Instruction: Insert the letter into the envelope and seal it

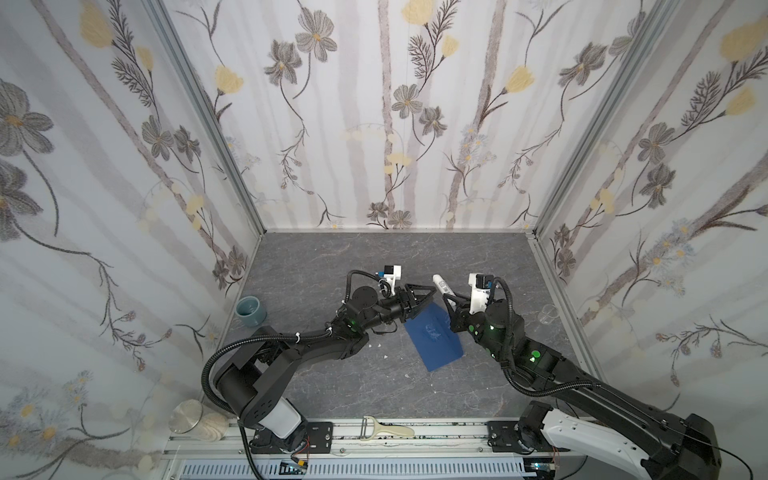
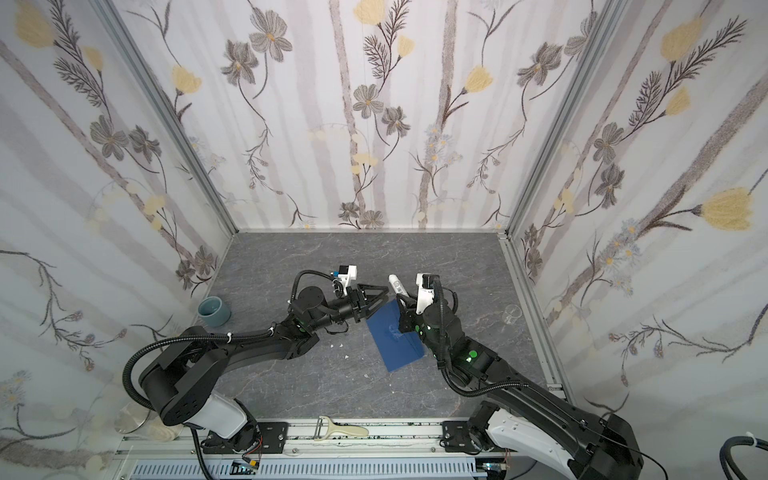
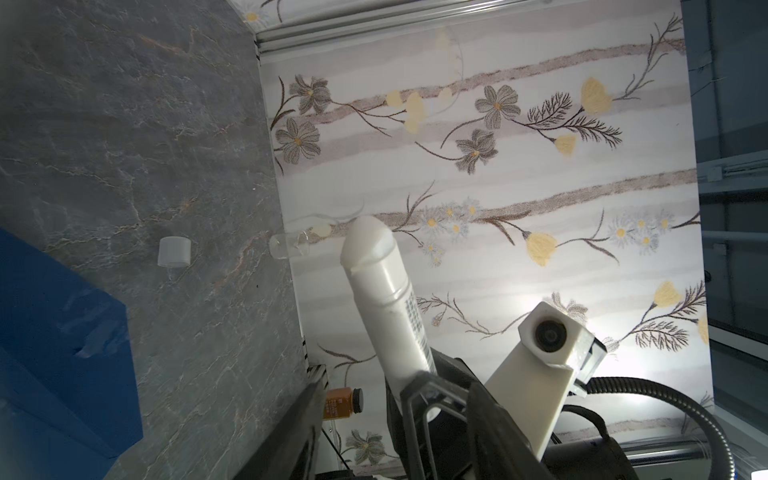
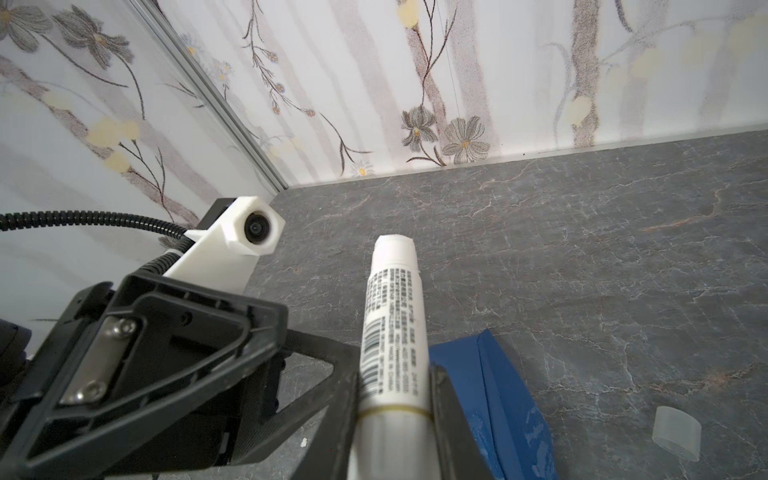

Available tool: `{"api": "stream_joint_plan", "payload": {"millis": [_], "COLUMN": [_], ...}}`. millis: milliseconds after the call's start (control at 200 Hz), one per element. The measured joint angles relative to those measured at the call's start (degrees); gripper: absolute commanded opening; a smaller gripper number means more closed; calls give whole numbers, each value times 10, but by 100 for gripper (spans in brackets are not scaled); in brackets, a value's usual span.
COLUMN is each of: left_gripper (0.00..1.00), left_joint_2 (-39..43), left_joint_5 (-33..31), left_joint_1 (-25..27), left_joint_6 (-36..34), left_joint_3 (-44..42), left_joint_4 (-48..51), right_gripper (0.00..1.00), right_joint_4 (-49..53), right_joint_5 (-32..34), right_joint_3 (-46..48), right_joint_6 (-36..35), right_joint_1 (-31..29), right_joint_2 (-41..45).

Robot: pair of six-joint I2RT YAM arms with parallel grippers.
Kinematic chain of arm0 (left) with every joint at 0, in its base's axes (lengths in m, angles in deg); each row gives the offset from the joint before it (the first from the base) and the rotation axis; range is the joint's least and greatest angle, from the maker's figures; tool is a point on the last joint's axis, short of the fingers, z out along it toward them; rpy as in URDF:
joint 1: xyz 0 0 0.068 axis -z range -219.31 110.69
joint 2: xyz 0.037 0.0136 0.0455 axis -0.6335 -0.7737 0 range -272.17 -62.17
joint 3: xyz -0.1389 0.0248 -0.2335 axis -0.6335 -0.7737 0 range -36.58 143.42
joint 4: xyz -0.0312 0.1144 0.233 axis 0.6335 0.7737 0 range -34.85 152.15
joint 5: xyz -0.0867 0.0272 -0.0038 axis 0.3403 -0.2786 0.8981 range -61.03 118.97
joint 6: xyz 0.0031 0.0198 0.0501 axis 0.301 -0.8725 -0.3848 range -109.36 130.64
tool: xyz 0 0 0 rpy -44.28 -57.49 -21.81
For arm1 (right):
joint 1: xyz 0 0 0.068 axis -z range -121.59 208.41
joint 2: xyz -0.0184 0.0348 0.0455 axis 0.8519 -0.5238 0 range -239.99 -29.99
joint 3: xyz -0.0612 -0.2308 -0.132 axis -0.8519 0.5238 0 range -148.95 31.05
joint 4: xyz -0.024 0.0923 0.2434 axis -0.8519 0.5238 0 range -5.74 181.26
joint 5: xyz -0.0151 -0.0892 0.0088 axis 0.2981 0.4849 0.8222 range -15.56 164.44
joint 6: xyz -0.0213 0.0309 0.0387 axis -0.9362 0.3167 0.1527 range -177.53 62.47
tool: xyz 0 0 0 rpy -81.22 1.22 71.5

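Note:
The dark navy envelope (image 1: 434,334) lies flat and skewed on the grey tabletop between the two arms, with pale smears near its middle; both wrist views catch part of it (image 3: 54,332) (image 4: 490,382). My right gripper (image 1: 452,300) is shut on an uncapped white glue stick (image 4: 392,316), which points up and away over the envelope's far corner. Just left of the stick, my left gripper (image 1: 430,297) is open with nothing between its fingers. The letter is out of view.
A translucent cap (image 4: 676,432) lies on the table right of the envelope. A clear glass (image 1: 549,314) stands by the right wall and a blue-grey cup (image 1: 250,311) by the left wall. A peeler (image 1: 386,430) and a jar (image 1: 195,419) sit at the front rail.

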Motion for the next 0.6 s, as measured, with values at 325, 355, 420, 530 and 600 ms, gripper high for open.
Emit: {"api": "stream_joint_plan", "payload": {"millis": [325, 355, 420, 530, 600], "left_gripper": [47, 47, 46, 46, 46], "left_joint_2": [-33, -36, -44, -53, -58], "left_joint_5": [-4, -4, -3, -2, -2], "left_joint_1": [0, 0, 0, 0, 0], "left_joint_6": [14, 14, 16, 19, 24], "left_joint_3": [28, 30, 36, 44, 49], "left_joint_4": [-33, -33, -34, -38, -43], "right_gripper": [0, 0, 0, 0, 0], "right_joint_4": [-7, -7, -11, -12, -16], "right_joint_5": [34, 35, 34, 33, 33], "right_joint_3": [-7, -7, -7, -9, -10], "right_joint_6": [4, 4, 5, 5, 5], "right_joint_1": [-23, -24, -25, -27, -28], "right_joint_2": [-16, -16, -17, -17, -18]}}
